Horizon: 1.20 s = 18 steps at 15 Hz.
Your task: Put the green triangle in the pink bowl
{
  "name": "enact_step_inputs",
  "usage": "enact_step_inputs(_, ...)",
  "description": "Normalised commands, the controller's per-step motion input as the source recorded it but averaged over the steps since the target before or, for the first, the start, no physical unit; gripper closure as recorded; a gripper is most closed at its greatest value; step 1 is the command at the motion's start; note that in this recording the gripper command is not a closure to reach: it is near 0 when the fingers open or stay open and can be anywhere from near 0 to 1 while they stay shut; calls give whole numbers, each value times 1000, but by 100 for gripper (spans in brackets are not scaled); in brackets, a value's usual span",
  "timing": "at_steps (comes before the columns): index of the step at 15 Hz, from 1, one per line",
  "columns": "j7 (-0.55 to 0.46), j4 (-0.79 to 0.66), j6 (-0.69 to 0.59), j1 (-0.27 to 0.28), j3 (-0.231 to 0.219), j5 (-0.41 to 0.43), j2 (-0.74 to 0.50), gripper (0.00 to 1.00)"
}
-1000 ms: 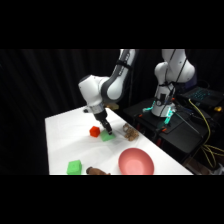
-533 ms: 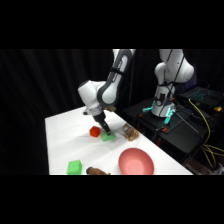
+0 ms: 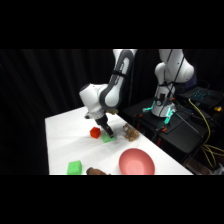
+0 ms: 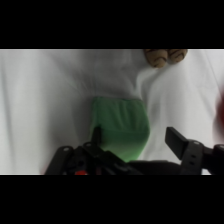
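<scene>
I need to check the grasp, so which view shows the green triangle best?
The wrist view: the green triangle fills the middle of the picture, lying on the white table between the open claw's fingers. The side view shows only a small green patch below the claw, beside the red block.

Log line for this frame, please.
phase: pre-grasp | tool: open, straddling green triangle | triangle: on table | pink bowl: empty

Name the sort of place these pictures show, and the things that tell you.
Probably a robotics lab: a white arm reaches over a white table of small blocks and a pink bowl, with black curtains behind and cabled equipment alongside.
</scene>
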Motion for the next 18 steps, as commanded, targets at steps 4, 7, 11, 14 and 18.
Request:
enact_step_inputs(4, -196, 26, 78, -74, 86, 181, 65, 100)
enact_step_inputs(7, -144, 79, 50, -36, 80, 165, 87, 100)
enact_step_inputs(11, -126, 89, 68, -7, 62, 123, 76, 79)
enact_step_inputs(14, -10, -4, 43, 62, 23, 45, -97, 66)
enact_step_inputs(18, 62, -305, 55, 108, 16, 10, -526, 44)
